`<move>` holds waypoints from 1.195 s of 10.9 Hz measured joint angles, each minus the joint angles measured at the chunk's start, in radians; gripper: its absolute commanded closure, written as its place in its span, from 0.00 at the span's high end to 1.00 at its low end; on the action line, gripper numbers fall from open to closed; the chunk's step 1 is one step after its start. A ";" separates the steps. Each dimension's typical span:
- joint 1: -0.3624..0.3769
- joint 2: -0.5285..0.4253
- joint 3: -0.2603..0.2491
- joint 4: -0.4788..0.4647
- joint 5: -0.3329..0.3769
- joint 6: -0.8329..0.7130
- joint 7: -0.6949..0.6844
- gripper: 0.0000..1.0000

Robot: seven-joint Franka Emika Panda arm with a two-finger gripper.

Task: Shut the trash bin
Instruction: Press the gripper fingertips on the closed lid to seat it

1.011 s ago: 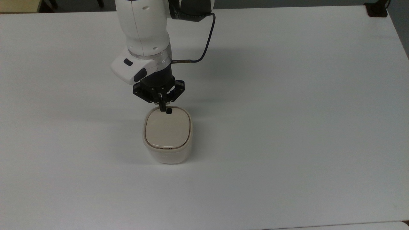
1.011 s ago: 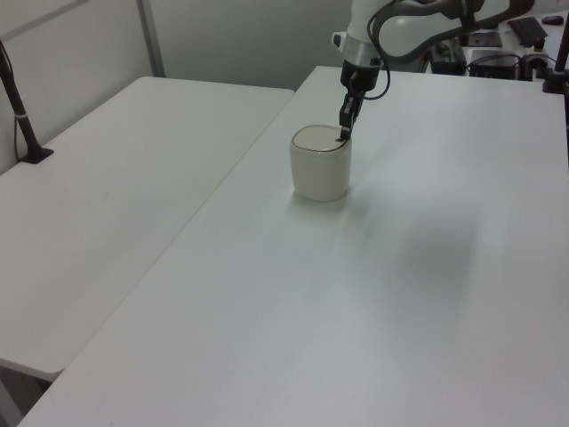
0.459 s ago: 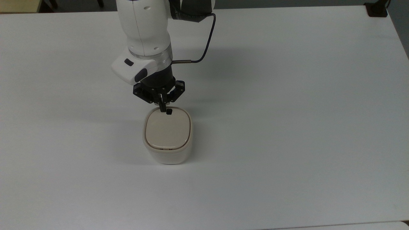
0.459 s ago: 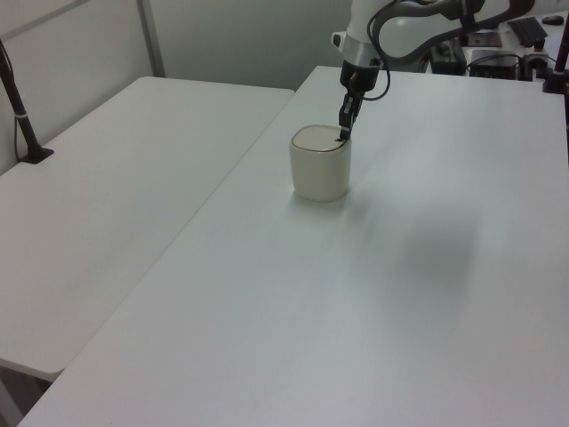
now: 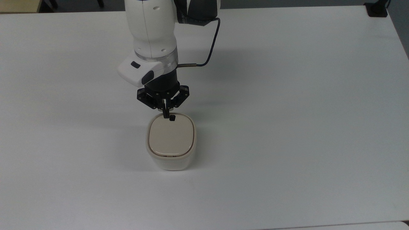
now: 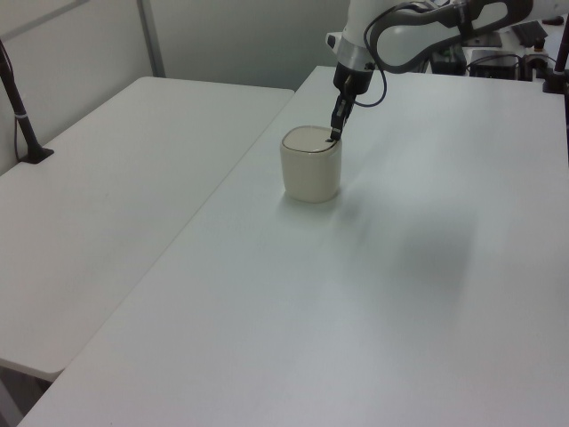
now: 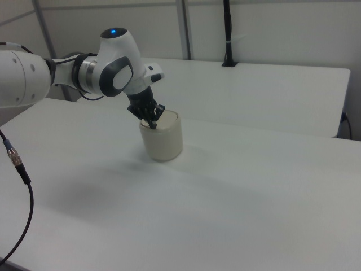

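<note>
The trash bin [image 5: 171, 161] is a small cream-white tub standing on the white table, with its beige lid [image 5: 171, 138] lying flat and level in the rim. A small black square mark [image 5: 172, 118] sits at the lid's far edge. My gripper [image 5: 165, 115] points down at a slight tilt at that edge, shut with nothing between the fingers, and its tip rests on or just above the lid beside the mark. In the left view the gripper [image 6: 332, 135] meets the bin [image 6: 311, 173] at its top right rim. In the right view the gripper [image 7: 151, 122] touches the bin [image 7: 163, 140] at its top left.
The white table [image 5: 287, 127] spreads wide around the bin. A second table [image 6: 107, 196] adjoins in the left view, with a black post [image 6: 20, 111] on it. A black cable [image 5: 212, 48] loops from the arm. A loose cable [image 7: 22, 186] hangs close to the right view's left edge.
Gripper and bin have shifted together a little toward the top view's lower right, and leftward in the left view. The lid stays flat and the fingers stay shut.
</note>
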 measured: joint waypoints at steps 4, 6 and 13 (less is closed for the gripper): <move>0.004 0.001 0.017 0.002 -0.080 0.001 0.000 0.03; 0.004 0.002 0.024 0.002 -0.111 0.001 0.000 0.03; 0.006 0.003 0.040 0.003 -0.184 0.001 -0.028 0.03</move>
